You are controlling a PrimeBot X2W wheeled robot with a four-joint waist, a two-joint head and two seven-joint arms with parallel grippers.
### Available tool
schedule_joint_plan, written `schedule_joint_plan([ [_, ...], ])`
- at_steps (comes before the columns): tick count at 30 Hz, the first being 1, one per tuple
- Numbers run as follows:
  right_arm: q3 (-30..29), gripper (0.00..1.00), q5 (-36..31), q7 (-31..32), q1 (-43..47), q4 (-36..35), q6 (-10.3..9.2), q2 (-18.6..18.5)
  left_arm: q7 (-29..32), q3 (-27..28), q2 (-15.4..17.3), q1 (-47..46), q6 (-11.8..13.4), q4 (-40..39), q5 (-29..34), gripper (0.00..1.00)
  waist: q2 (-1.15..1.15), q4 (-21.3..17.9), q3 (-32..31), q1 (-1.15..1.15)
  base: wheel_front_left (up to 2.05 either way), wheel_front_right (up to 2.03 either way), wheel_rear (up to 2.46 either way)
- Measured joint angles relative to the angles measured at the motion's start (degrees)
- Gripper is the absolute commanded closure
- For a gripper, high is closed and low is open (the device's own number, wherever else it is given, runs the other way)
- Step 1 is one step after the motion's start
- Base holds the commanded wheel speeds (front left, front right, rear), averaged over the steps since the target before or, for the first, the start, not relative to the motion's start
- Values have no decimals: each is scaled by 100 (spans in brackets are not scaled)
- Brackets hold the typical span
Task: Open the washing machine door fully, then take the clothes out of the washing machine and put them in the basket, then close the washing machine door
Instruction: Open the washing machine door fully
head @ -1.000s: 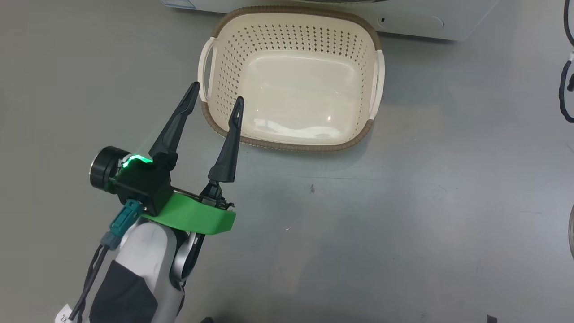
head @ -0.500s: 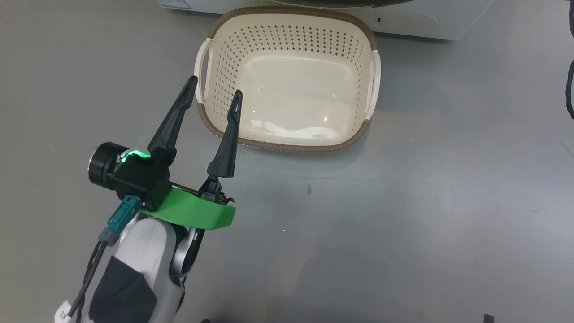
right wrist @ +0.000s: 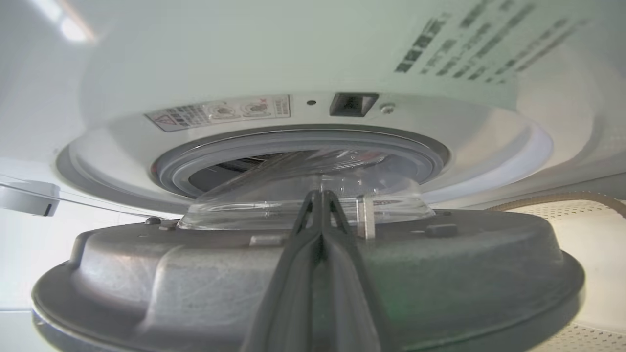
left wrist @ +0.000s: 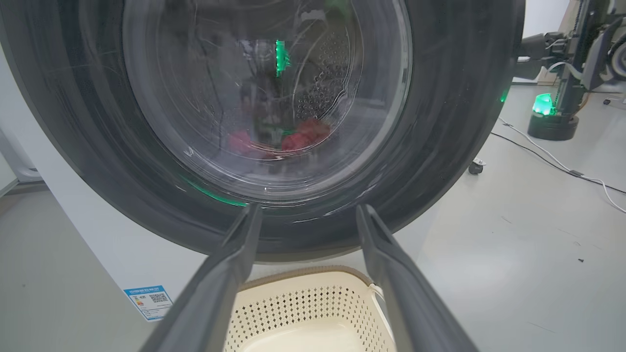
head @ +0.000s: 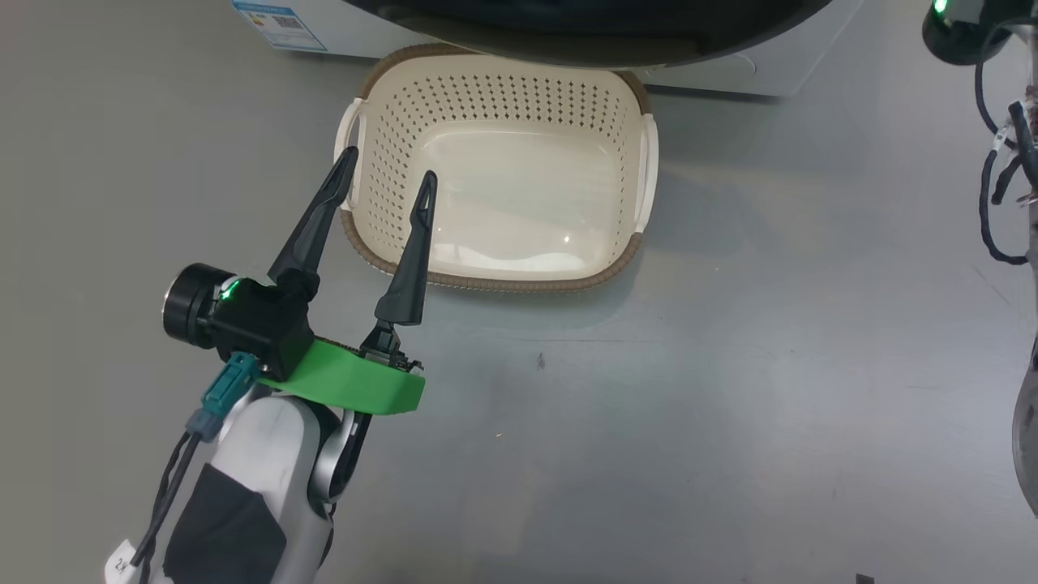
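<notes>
The cream basket (head: 503, 284) stands on the grey floor in front of the white washing machine (head: 730, 69). The washing machine door (head: 584, 32) hangs with its black rim over the basket's far edge. My left gripper (head: 389, 165) is open and holds nothing, its fingertips over the basket's left rim. In the left wrist view, the left gripper (left wrist: 308, 210) points at the washing machine door (left wrist: 73, 122), and red clothes (left wrist: 298, 139) show through its glass. My right gripper (right wrist: 320, 194) is shut, lying along the door's grey inner face (right wrist: 146, 274), which stands ajar from the drum's rubber ring (right wrist: 244, 151).
A blue label (head: 280, 16) sits low on the washer's front. Part of my right arm with black cables (head: 1001, 146) hangs at the top right. To the washer's right are my right wrist camera with a green light (left wrist: 552, 117) and a floor cable (left wrist: 562, 166).
The door's black rim, the blue label and my right arm now show. My left gripper stays open in the same place.
</notes>
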Motion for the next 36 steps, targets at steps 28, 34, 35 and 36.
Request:
schedule_joint_plan([
  [28, 347, 100, 326, 653, 1278, -338, 69, 494, 0, 7, 2, 321, -2, 390, 135, 0, 0, -257, -837, 0, 0, 0, 0],
  [34, 487, 100, 413, 764, 1677, -567, 96, 566, 0, 33, 3, 446, -2, 472, 135, 0, 0, -283, -1047, -1, 0, 0, 0],
  [35, 510, 100, 415, 765, 1734, -600, 96, 579, 0, 35, 3, 463, -2, 491, 135, 0, 0, -287, -1085, 0, 0, 0, 0],
  [36, 535, 100, 423, 783, 1792, -627, 96, 589, 0, 40, 3, 483, -3, 506, 135, 0, 0, -290, -1122, -1, 0, 0, 0],
])
